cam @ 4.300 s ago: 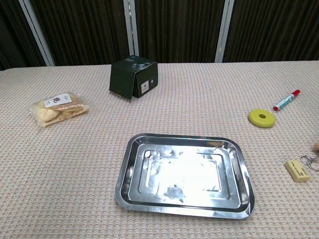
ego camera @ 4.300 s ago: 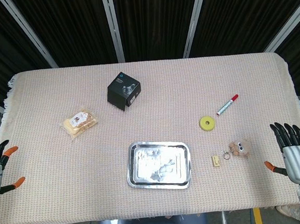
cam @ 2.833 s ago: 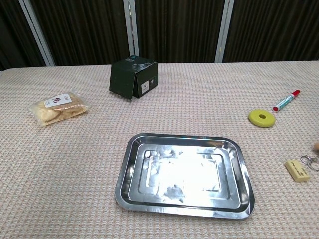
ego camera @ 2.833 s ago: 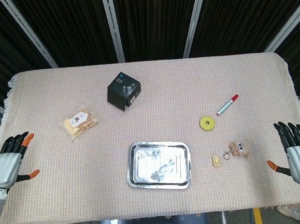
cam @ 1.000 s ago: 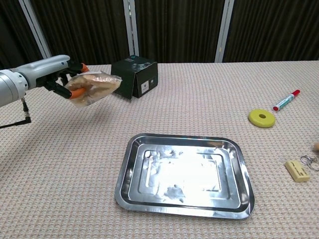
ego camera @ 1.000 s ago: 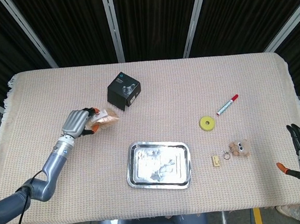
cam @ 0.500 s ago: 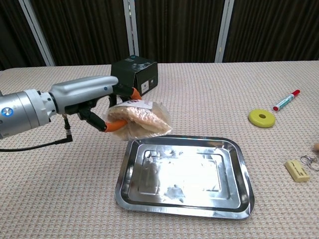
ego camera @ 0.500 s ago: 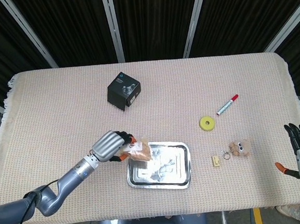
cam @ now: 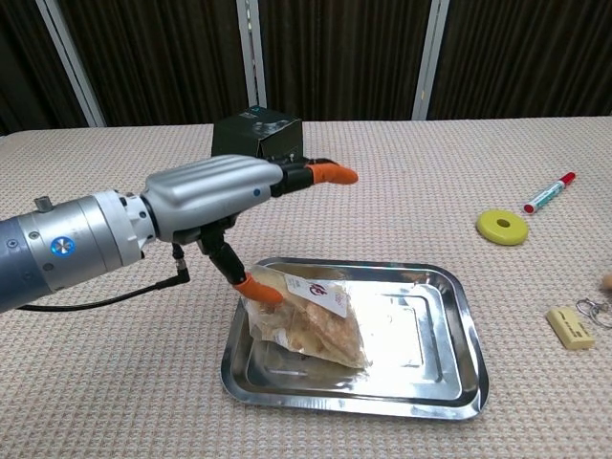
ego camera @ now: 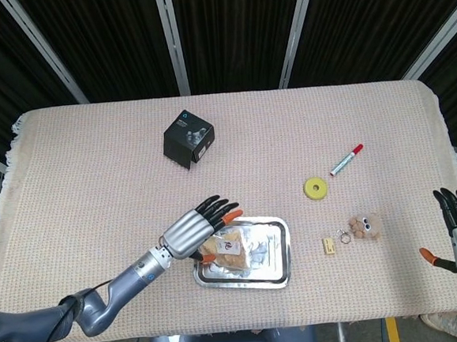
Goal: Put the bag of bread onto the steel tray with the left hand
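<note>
Only the black box (ego camera: 188, 138) stands behind the steel tray (ego camera: 278, 268); bare cloth lies left of both.

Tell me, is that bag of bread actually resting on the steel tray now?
Touching. In the chest view the bag of bread lies inside the steel tray, its underside tilted, the end by the thumb still raised, while the left hand above has its fingers spread.
</note>
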Controlling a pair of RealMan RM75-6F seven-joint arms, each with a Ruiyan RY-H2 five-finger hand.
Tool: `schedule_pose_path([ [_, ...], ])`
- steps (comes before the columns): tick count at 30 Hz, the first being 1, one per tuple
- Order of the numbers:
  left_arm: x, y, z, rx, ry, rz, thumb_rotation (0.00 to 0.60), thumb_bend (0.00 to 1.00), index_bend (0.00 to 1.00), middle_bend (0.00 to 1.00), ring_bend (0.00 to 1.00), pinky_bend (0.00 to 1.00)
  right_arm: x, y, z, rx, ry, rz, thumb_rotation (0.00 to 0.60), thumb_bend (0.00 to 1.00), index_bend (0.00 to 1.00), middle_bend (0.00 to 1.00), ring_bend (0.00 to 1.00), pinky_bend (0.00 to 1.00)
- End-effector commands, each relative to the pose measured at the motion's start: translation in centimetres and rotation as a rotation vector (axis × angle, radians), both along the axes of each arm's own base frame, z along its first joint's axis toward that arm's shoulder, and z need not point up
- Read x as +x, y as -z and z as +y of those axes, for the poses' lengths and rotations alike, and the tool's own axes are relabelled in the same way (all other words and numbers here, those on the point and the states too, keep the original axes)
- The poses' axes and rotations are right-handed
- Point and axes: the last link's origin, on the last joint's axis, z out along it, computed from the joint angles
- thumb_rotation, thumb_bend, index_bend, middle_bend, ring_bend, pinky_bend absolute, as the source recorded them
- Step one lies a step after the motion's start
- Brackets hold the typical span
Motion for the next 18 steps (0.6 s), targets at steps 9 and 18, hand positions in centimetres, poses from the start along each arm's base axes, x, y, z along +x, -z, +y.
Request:
schedule_pose_path([
  [9,-6.4,-11.6,0.4,0.299,-0.188,0.06,0.576,0.01,0.11,0.0,0.0,0.0,-0.2,0.1,-0.4,0.004,0.001,0.003,0.6,0.0,0.04,0.05,0.0,0.03],
  [18,-14.3,-18.8,-1.2,0.49,-0.44,0.149,0.577,0.02,0.15,0.0,0.0,0.0,-0.2,0.4,-1.5,0.013,-0.007,0.004,0.6,0.0,0.04,0.05,0.0,0.03],
])
